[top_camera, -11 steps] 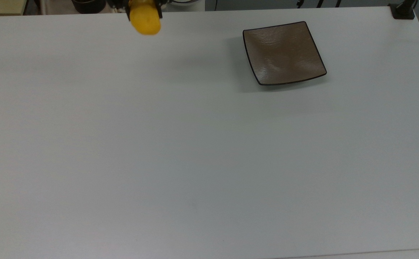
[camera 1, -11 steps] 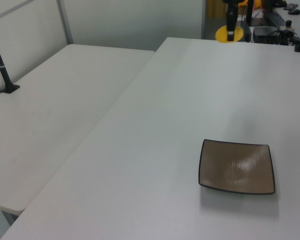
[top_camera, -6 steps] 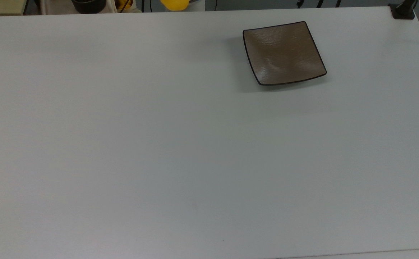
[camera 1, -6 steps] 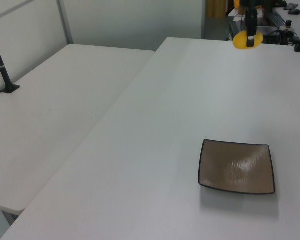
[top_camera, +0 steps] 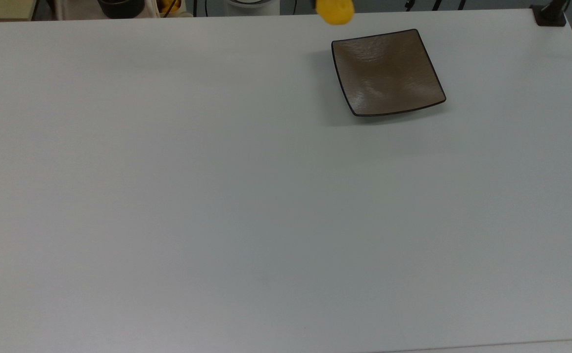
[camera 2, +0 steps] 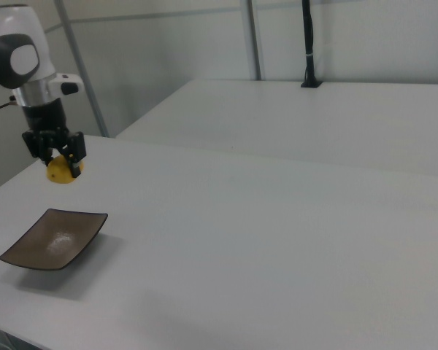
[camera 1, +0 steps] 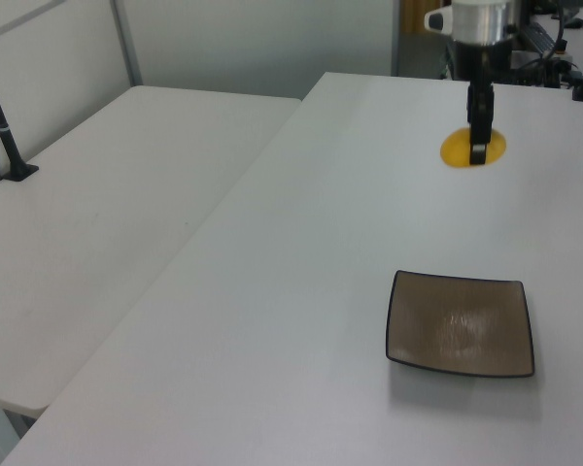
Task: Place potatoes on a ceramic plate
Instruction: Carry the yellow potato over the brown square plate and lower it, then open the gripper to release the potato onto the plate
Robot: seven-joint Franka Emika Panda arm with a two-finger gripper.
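Tables come first: the big white table (top_camera: 217, 196) carries the plate, and a 2nd white table (camera 1: 97, 214) butts against it on the left view's left. A dark post (camera 2: 307, 44) stands clamped at the far edge in the right view; clutter lies beyond the table edge at the top view's top. None of this blocks the route.

Next, the arm (camera 2: 18, 58). Over the past second it has carried the potato along the far edge, from well off toward the top view's left to a spot just beside the plate's upper left corner. Judging by that, transport is nearly done; what remains is a short shift over the dish, a descent and a release.

Then the plate (top_camera: 388, 71), square, brown, bare, unmoved.

The gripper (camera 2: 56, 154) is clamped on the potato (camera 1: 472, 149), a black finger (camera 1: 479, 121) crossing the yellow lump in the left view. It hangs above the tabletop, close to the plate but not yet over it.

A risk, as I judge it: the oval may roll on the glossy, dished surface if dropped from height.
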